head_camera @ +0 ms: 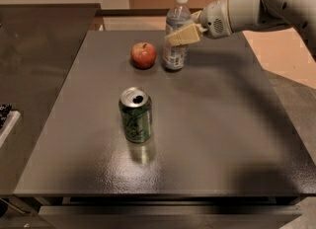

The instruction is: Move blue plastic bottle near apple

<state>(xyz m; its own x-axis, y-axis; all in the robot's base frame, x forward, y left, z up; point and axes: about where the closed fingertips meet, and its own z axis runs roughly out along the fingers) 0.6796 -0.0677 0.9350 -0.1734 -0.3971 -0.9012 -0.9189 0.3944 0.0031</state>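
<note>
While hand (177, 34) opens at slim blue plastic bottle (174, 57) | round apple (143, 55) beside

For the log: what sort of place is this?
Probably an office kitchen or test area: a dark table beside a counter, holding an apple and can, with the gripper opening at the blue plastic bottle at the far edge.

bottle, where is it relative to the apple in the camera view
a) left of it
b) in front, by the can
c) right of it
c: the bottle is just right of the apple, with the gripper opening at its middle; the can is much nearer the camera.
</note>
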